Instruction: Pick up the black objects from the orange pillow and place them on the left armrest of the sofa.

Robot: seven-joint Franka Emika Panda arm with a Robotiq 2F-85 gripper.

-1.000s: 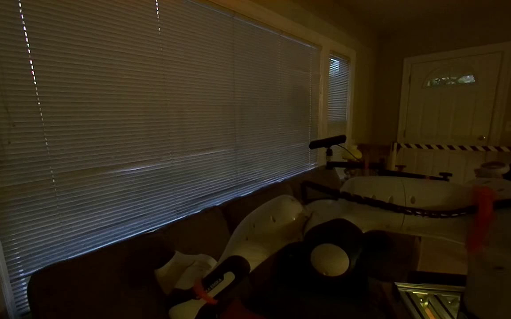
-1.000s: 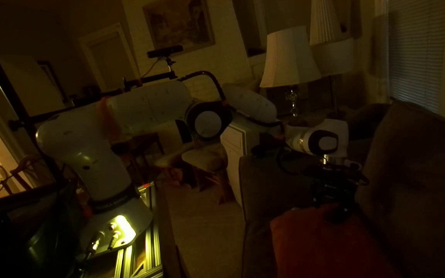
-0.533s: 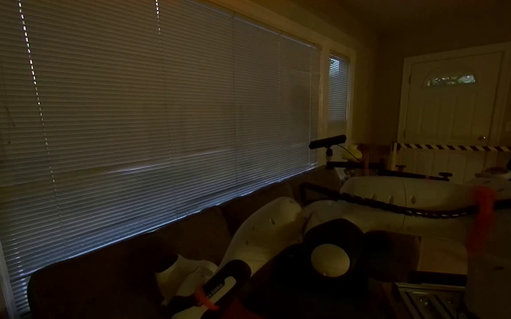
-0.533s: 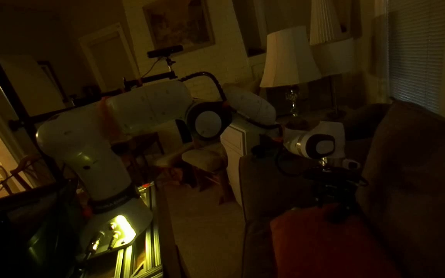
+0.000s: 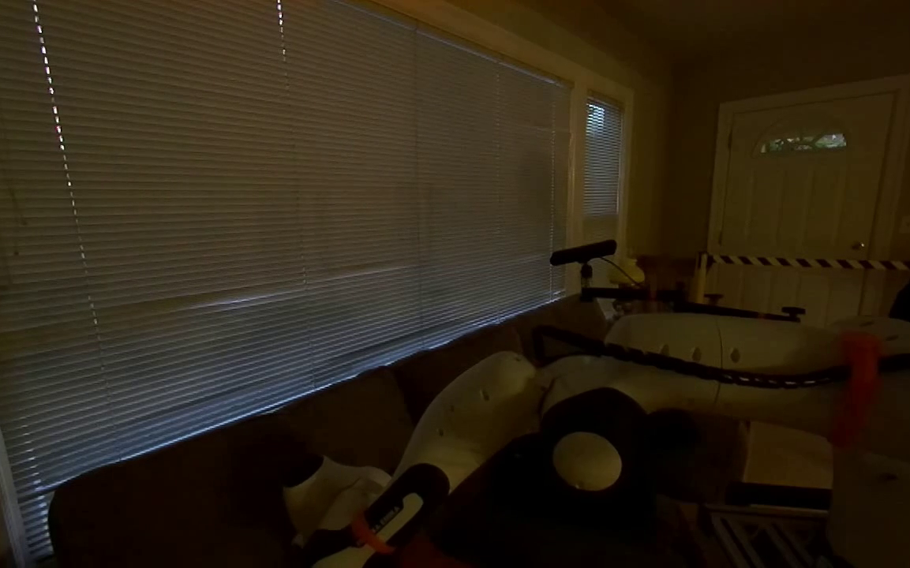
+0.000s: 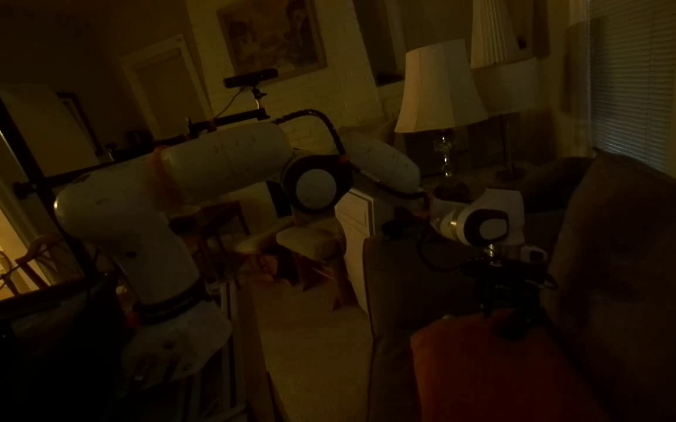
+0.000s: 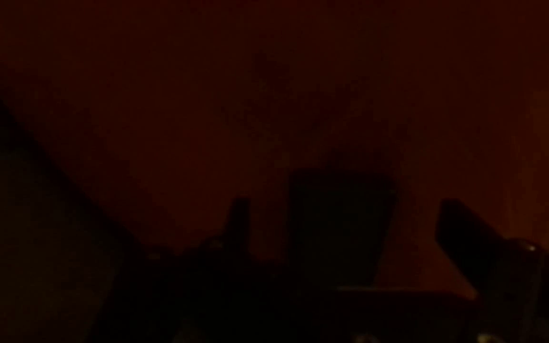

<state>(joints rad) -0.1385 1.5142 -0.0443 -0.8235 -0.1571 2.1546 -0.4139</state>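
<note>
In the wrist view the black, blunt-tipped fingers [image 7: 239, 221] stand wide apart over an orange fabric pillow [image 7: 136, 143] that fills most of the picture. Between them is a black, straight-edged block [image 7: 341, 224], seen against the pillow, with a strip of orange showing between it and each finger (the light is so dim that its outline half melts into the cloth). Its lower end runs into the dark body around the fingers.

In an exterior view the pillow lies on the seat of a dark brown upholstered sofa [image 6: 637, 264], beside its back. The white, jointed robot arm with an orange band [image 6: 226, 158] extends over the seat, its end pointing down at the pillow; there fingers and block merge into one dark shape, and I cannot tell them apart.

Behind the arm stands a lamp with a pale, flared shade [image 6: 440, 88], and a framed picture [image 6: 273, 38] hangs on a pale wall. In an exterior view, slatted blinds [image 5: 265, 197] cover the wide window above the sofa, and black-and-white striped tape [image 5: 818, 262] crosses in front of a white panelled door [image 5: 802, 197].
</note>
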